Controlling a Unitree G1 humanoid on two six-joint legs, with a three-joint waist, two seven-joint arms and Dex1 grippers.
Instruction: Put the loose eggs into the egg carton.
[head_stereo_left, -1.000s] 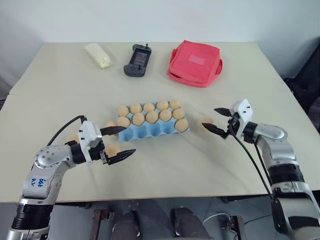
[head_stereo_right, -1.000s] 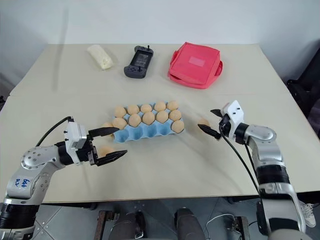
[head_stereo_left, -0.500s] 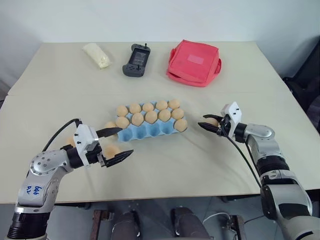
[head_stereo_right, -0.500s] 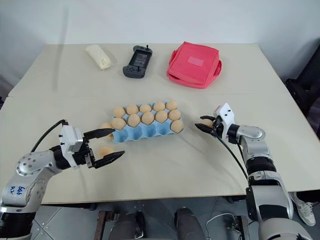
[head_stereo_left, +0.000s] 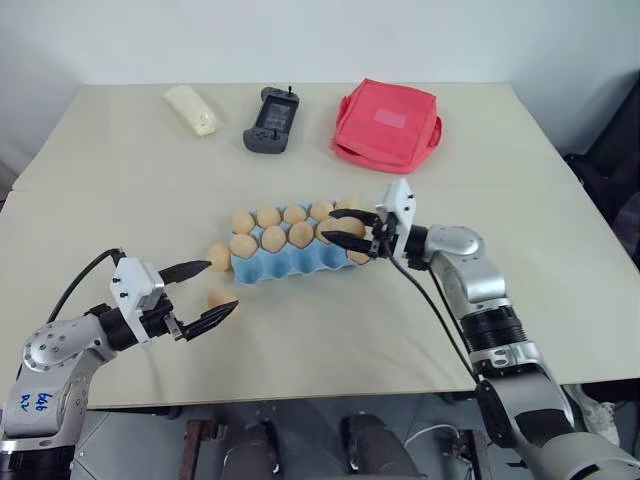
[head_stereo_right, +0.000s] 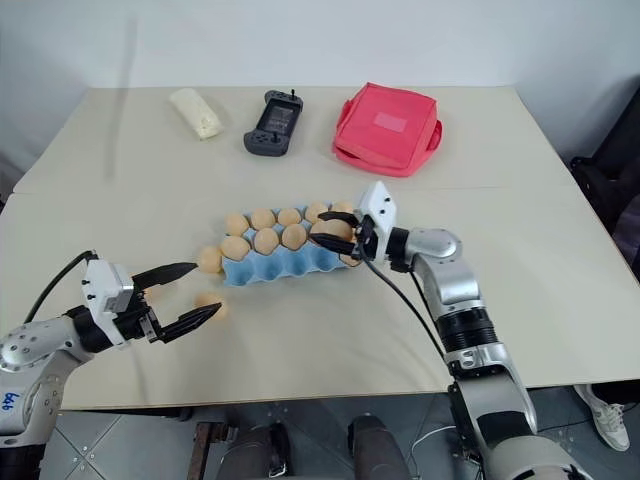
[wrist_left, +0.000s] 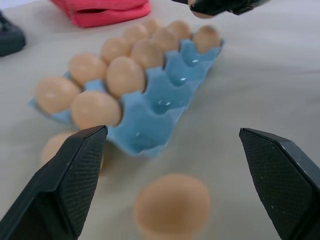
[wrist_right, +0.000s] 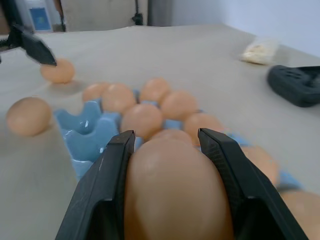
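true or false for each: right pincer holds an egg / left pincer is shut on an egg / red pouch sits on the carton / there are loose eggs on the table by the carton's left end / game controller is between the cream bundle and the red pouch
1. The right pincer holds an egg. True; it is shut on it above the egg carton.
2. The left pincer is shut on an egg. False; it is open and holds nothing.
3. The red pouch sits on the carton. False; it lies apart, at the table's far side.
4. Loose eggs lie by the carton's left end. True; one is beside it, another nearer the left pincer.
5. The game controller lies between the cream bundle and the pouch. True.
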